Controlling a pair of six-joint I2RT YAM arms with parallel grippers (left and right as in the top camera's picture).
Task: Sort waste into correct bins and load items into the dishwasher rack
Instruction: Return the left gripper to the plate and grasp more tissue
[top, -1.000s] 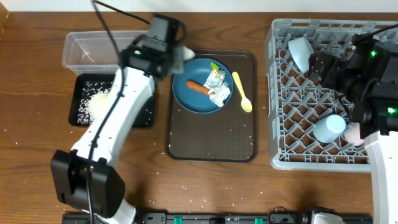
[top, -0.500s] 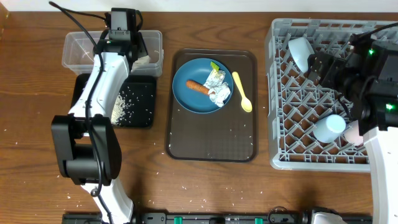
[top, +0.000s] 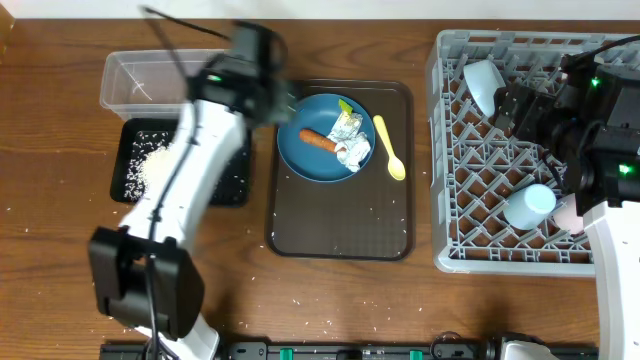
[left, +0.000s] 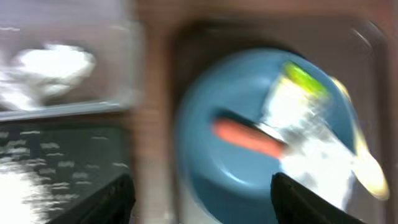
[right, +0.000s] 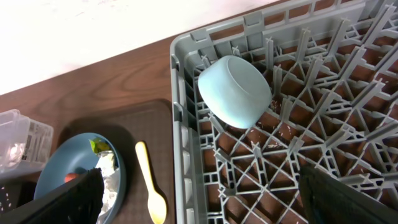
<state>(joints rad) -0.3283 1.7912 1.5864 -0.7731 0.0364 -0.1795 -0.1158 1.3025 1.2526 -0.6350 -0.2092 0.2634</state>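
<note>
left gripper (left: 202, 190) wide, empty; sausage (left: 249, 138) just ahead on dark-blue dish (top: 305, 165) | right gripper (right: 199, 183) wide, above rack (top: 450, 250) | done: rice (top: 150, 165) in black tray (top: 135, 135), light-blue cup (top: 528, 205) racked | left: sausage, wrapper (top: 347, 125), yellow spoon (top: 389, 150), dish

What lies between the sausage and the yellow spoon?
In the overhead view, crumpled white tissue and a green-and-white wrapper lie between the sausage and the yellow spoon, both on the dark-blue dish.

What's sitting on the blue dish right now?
On the dish lie a sausage, crumpled tissue and a green-and-white wrapper. Anything under the tissue is covered and cannot be seen.
</note>
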